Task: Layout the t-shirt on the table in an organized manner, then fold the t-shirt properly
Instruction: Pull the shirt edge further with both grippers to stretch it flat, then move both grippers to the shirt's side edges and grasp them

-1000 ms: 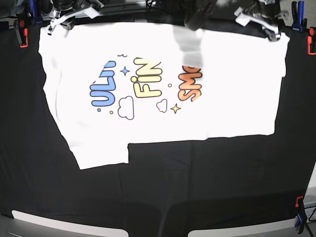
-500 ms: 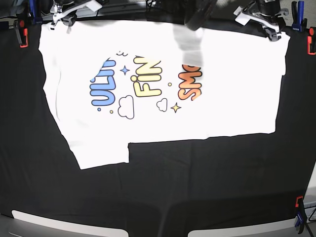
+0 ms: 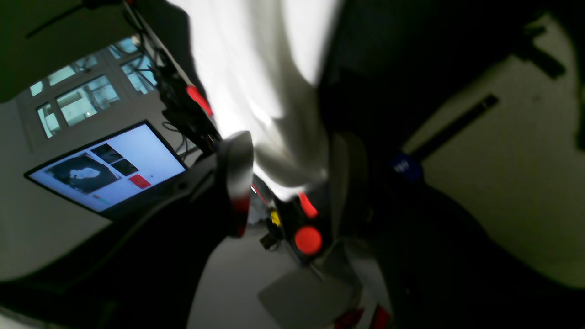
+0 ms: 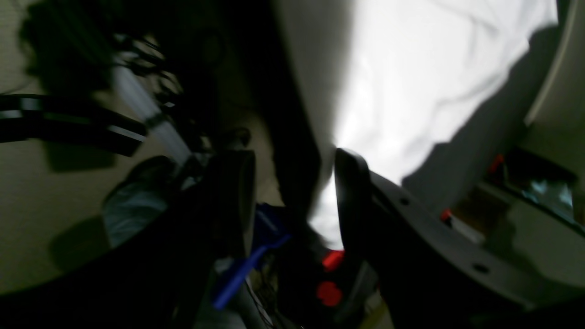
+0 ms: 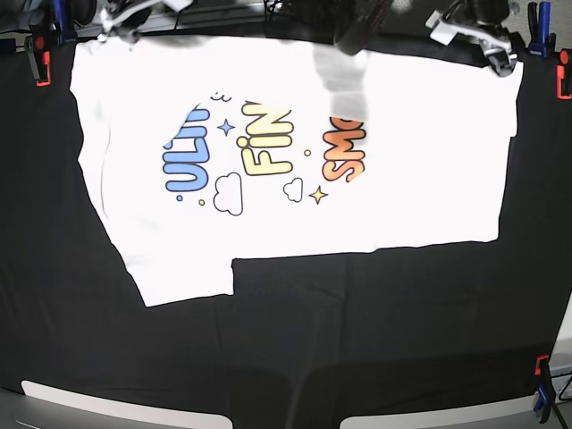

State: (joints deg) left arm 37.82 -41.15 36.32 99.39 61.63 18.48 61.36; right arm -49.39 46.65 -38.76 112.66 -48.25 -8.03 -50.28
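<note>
A: Base view first. Nearest the camera, the table (image 5: pixel 375 340) shows only bare black cloth. Further in, the t-shirt (image 5: pixel 420 161) lies print-up and mostly flat, one sleeve pointing toward the near edge, its top edge along this view's left.

B: And the arms?

A: Both sit at the far edge. The right gripper (image 5: pixel 134 13) is at the shirt's far corner on this view's left, the left gripper (image 5: pixel 469 27) at the other far corner.

B: Holding anything?

A: Its wrist camera shows the left gripper (image 3: pixel 288 169) with jaws spread, white cloth lying below them, not pinched. The right gripper (image 4: pixel 295 192) also stands with jaws apart. That picture is blurred, so I would only say the cloth appears loose there.

B: Why the corners?

A: My guess is that gripping both far corners lets the arms pull the cloth taut, so it lies square before the next fold. The layout looks done; one fold is already made.
</note>
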